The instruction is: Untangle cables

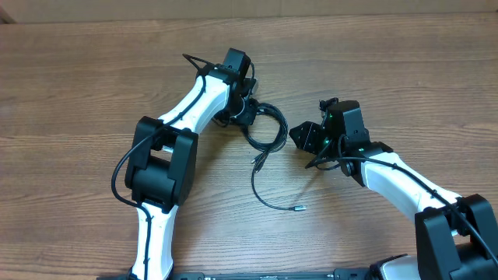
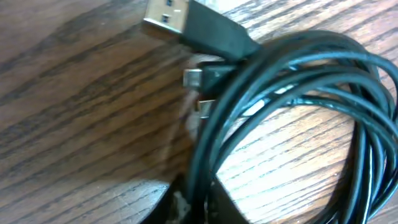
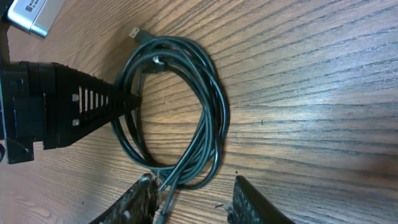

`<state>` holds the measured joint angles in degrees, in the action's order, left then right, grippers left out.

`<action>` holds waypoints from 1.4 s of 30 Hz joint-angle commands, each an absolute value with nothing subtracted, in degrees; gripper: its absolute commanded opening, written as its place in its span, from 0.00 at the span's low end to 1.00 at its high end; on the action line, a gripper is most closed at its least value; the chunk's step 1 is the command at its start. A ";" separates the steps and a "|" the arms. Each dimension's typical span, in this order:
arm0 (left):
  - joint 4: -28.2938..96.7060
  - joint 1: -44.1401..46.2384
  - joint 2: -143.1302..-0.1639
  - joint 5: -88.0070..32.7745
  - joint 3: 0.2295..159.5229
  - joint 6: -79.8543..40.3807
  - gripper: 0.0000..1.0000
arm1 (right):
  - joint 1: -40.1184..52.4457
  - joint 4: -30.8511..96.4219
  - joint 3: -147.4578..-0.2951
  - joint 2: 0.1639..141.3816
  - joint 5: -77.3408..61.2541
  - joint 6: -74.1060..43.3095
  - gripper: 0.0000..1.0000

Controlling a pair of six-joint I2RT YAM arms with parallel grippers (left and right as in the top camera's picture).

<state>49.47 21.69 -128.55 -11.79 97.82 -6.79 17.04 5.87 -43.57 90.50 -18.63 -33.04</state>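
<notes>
Judged the step in hand as the opening grasp, with nothing yet separated. Found the right gripper (image 3: 193, 186) released: fingers (image 3: 142, 199) set apart above the near-right rim of the coil (image 1: 266, 128), clear of the strands without pinching any. Found the left gripper (image 3: 132, 99) clenched on several strands at the coil's far-left side, seen in the left wrist view as a bundle entering the closed jaws. Judged the next move as calling for closure of the right gripper on one strand only, then a slow pull toward the right edge against the left anchor. Expected drag of the whole coil otherwise.

Traced the loose tail (image 1: 261, 190) nearest the near edge of the table (image 1: 78, 70): curved out of the bundle toward that edge, then swung right, ending in a silver plug tip (image 1: 299, 208) aimed at the right edge. Found short cable ends (image 1: 257, 161) just beyond, pointing roughly toward the near edge.

Located the cables (image 3: 211, 112) as one flat coil around the middle of the table, slightly toward the far edge. Judged the long axis as diagonal, near-right to far-left, though close to round from overhead. Noted a USB plug (image 2: 166, 15) at the coil's far rim, metal end pointing away from the coil. Could not fix its bearing on the table, being hidden under the left gripper from overhead.
</notes>
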 commanded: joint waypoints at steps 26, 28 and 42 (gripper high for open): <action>57.47 9.41 -129.64 -65.25 98.15 26.44 0.04 | 9.54 -1.19 -43.13 90.56 -46.02 -45.21 0.41; 58.30 9.78 -129.64 -66.96 98.15 28.53 0.04 | 9.45 -1.21 -43.13 90.56 -44.99 -45.17 0.43; 59.33 10.11 -129.64 -71.50 98.15 30.30 0.04 | 9.30 4.40 -43.11 90.56 -27.62 -44.56 0.60</action>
<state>59.16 10.11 -128.62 -66.76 97.82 27.99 9.45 3.22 -43.48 90.50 -32.71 -44.82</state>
